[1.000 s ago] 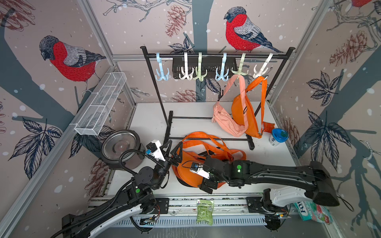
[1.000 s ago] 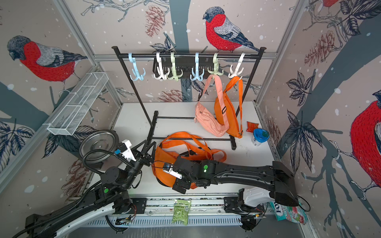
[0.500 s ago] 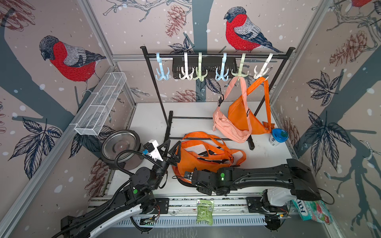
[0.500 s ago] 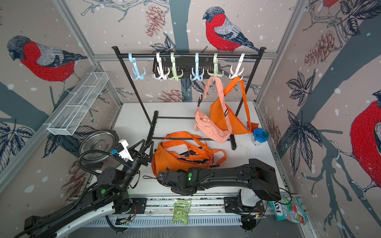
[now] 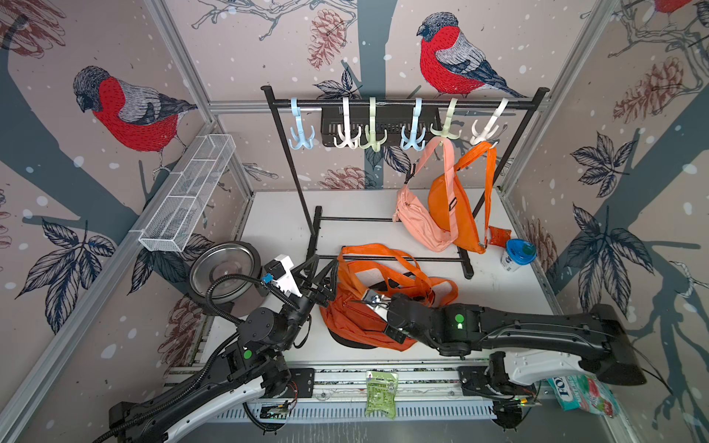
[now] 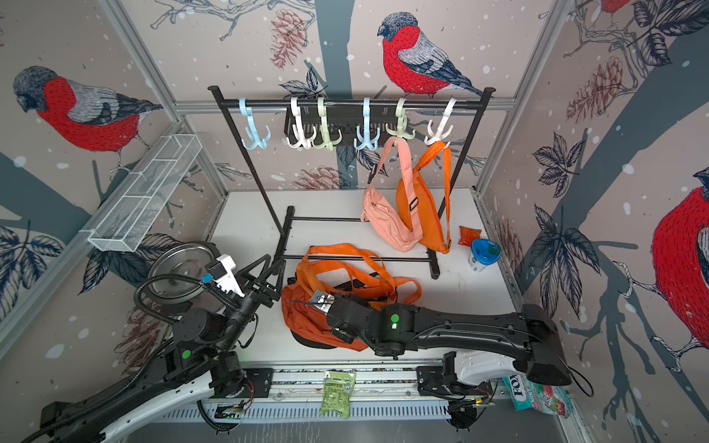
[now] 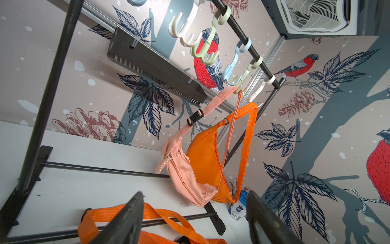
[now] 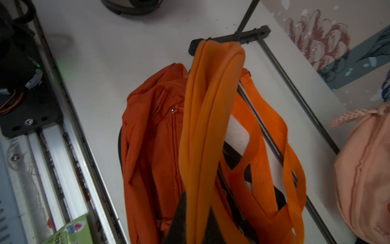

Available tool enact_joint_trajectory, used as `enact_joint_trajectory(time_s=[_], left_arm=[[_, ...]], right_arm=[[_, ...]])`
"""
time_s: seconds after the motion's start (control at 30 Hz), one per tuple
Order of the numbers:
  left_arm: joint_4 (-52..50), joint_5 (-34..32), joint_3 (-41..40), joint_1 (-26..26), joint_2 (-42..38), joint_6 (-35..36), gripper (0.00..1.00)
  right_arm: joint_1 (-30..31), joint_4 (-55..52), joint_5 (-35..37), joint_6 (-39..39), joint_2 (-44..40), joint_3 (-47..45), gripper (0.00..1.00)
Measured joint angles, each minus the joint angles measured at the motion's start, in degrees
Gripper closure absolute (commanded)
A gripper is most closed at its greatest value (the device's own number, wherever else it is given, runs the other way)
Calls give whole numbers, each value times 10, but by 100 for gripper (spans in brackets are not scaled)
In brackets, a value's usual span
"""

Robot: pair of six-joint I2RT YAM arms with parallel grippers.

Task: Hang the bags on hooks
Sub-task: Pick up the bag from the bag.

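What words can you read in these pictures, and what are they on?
"FO", the rest hidden: on the teal packet at the table's front edge.
Green packet: print too small to read.
Blue-lidded cup: label too small to read.

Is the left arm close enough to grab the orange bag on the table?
Not yet: the left end effector stands open high above the orange bag, with the bag's straps well below it and nothing in between.
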Motion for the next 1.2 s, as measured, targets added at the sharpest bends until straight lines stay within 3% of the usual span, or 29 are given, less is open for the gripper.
enact_joint_trajectory(time_s=[0.07, 0.27, 0.5, 0.67, 0.8, 0.93, 1.07, 1.1, 1.17, 1.2], left_arm=[[1, 23, 12, 0, 30, -2, 15], [-39, 108, 110, 0, 161, -18, 12], [-79, 196, 180, 0, 284, -42, 11], [-79, 219, 204, 0, 332, -50, 13], [-80, 221, 219, 1, 356, -61, 26], [-80, 223, 227, 2, 368, -61, 67], [-80, 226, 228, 7, 370, -62, 75], [-81, 226, 228, 9, 370, -62, 80], [-88, 226, 228, 17, 370, -66, 100], [-94, 226, 228, 23, 370, -74, 100]], right_arm=[[-17, 31, 26, 9, -27, -9, 91], [-38, 116, 75, -6, -73, -33, 89], [-41, 151, 115, -30, -81, -31, 89], [-22, 160, 149, -49, -79, -31, 88], [-8, 178, 178, -57, -67, -31, 85], [0, 176, 188, -67, -50, -28, 80], [1, 170, 194, -67, -48, -25, 77], [1, 169, 193, -68, -51, -26, 76], [2, 169, 187, -68, -63, -32, 74], [2, 169, 180, -68, -71, -37, 73]])
